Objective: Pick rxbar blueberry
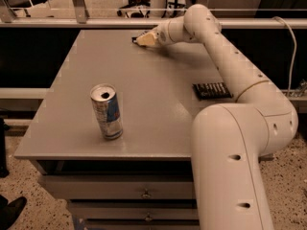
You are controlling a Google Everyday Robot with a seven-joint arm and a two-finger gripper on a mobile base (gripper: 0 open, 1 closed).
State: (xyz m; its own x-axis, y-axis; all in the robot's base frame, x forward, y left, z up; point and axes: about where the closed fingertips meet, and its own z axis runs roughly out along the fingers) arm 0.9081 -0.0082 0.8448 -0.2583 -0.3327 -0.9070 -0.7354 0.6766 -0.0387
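Observation:
My gripper (143,39) is stretched out low over the far edge of the grey table (158,104), with its pale tip pointing left. A small dark sliver (134,39) shows just left of the tip. It may be the rxbar blueberry, but the gripper hides most of it, so I cannot tell its colour or markings. I cannot tell whether the gripper is touching it.
A silver and blue can (107,111) stands upright at the near left of the table. A black wrapped bar with white stripes (212,90) lies at the right, beside my arm. Drawers are below the table's front edge. A rail and chairs stand behind the far edge.

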